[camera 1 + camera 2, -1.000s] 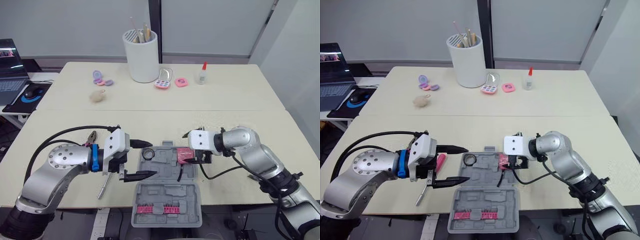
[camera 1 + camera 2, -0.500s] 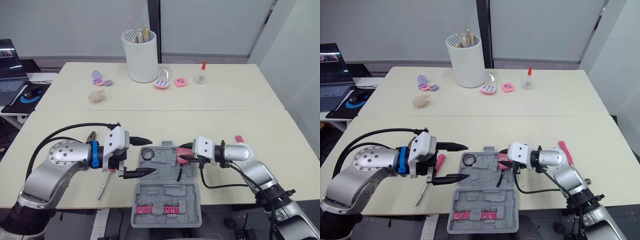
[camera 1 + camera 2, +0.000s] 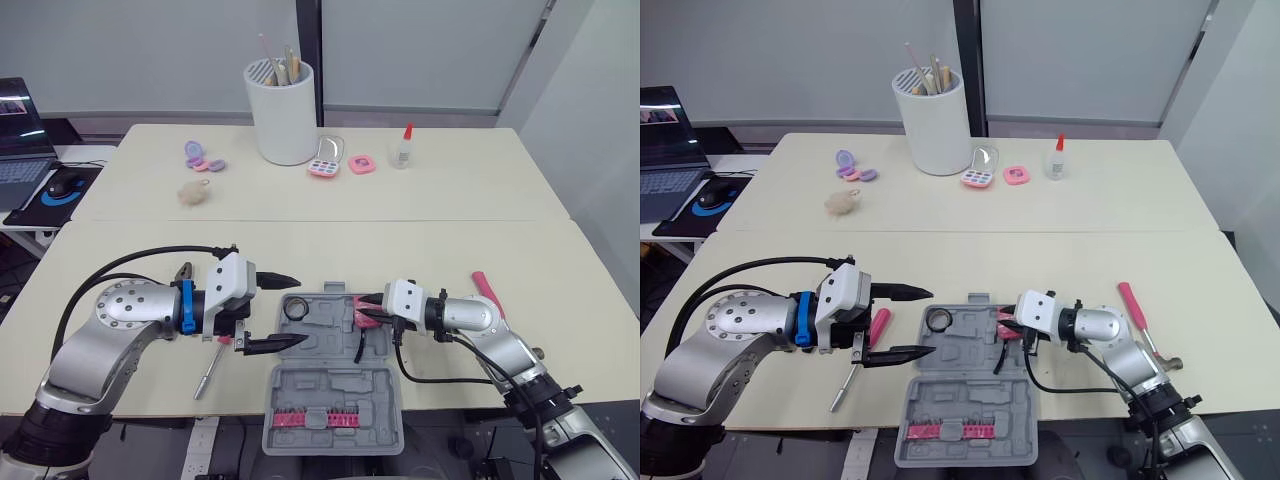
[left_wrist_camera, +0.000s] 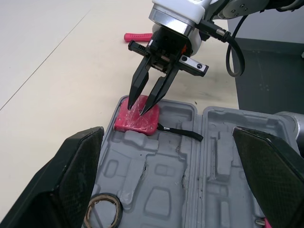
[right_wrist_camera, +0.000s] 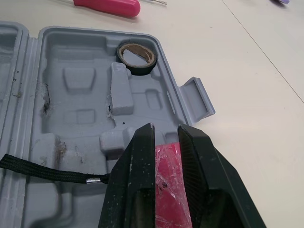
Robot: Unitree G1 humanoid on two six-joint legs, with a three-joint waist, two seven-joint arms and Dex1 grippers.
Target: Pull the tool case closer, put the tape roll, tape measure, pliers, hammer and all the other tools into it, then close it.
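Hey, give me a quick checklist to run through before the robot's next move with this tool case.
1. Tool case open, near the table's front edge: ok.
2. Tape roll inside the case: ok.
3. Tape measure lying inside the case: ok.
4. Right gripper free of the tape measure: cannot tell; it sits right on it.
5. Left gripper open and empty: ok.
6. All tools packed: not ok. Hammer, pliers and screwdriver lie on the table outside the case.
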